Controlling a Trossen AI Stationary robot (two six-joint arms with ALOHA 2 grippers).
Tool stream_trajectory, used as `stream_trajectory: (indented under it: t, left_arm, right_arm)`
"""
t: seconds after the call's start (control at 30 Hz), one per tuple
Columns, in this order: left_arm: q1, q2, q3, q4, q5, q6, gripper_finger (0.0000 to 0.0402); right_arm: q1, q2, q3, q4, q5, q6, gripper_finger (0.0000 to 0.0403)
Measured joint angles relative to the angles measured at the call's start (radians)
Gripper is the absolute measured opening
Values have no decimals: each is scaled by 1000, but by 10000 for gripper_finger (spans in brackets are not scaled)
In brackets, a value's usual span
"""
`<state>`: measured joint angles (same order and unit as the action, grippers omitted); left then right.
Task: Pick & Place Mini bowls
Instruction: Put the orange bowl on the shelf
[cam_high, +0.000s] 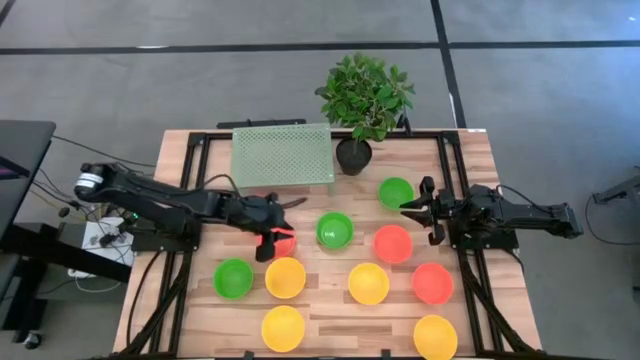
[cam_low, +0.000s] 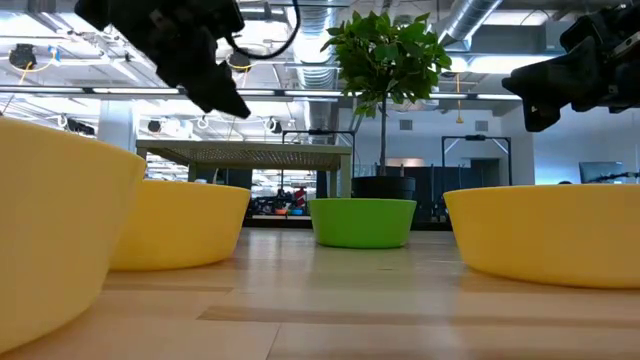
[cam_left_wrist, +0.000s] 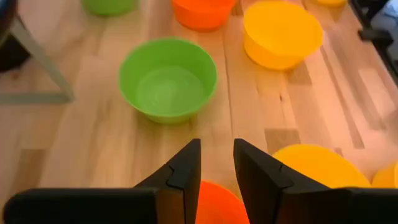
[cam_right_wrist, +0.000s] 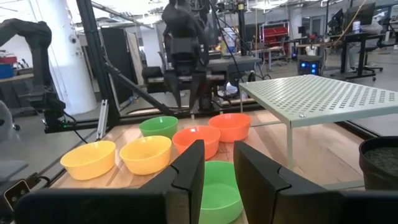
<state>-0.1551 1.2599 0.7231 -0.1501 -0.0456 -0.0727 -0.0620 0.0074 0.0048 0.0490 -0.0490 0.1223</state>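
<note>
Wooden table, left claw slightly parted above half-hidden red-orange bowl; right claw empty, fingers apart.

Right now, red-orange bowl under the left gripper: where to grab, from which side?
Probably the rim of the red-orange bowl, from straight above, one finger inside, one outside: it sits upright and open, walls thin. The left gripper hovers over it, slightly open.

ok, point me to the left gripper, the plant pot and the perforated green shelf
left gripper (cam_high: 268, 243): high view, midway between its fingertips, over a red-orange bowl.
plant pot (cam_high: 353, 156): high view, the black pot's rim.
perforated green shelf (cam_high: 282, 154): high view, middle of its top.
</note>
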Motion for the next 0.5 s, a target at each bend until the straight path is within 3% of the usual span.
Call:
stream_trajectory:
  t: [0.13,0.4,0.5]
  left_arm:
    - [-2,-1,2,-38,1,-46,97]
    - [-2,-122,2,-392,-66,-350,97]
    - [-5,-141,-8,-470,-66,-392,97]
  right_arm:
    - [0,0,0,1,2,0,82]
    - [0,0,0,40,2,0,82]
    - [0,0,0,52,2,0,82]
